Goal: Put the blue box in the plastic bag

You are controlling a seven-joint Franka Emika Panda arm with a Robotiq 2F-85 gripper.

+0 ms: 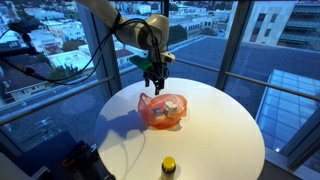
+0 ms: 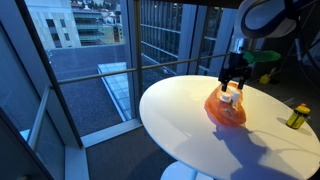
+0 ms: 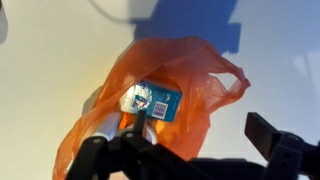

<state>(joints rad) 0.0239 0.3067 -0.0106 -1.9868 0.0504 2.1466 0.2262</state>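
Hand (image 3: 185,150) spread wide, pinching nothing, poised directly over the orange plastic bag (image 3: 195,70) on the round white bench (image 1: 225,130). Straight beneath, inside the bag's open mouth: blue box (image 3: 155,103), lying flat, long side across the wrist view, roughly in line with the two fingers. Judged as placed; only a lift clear left. Well apart, near the bench edge: small yellow container (image 1: 168,165).
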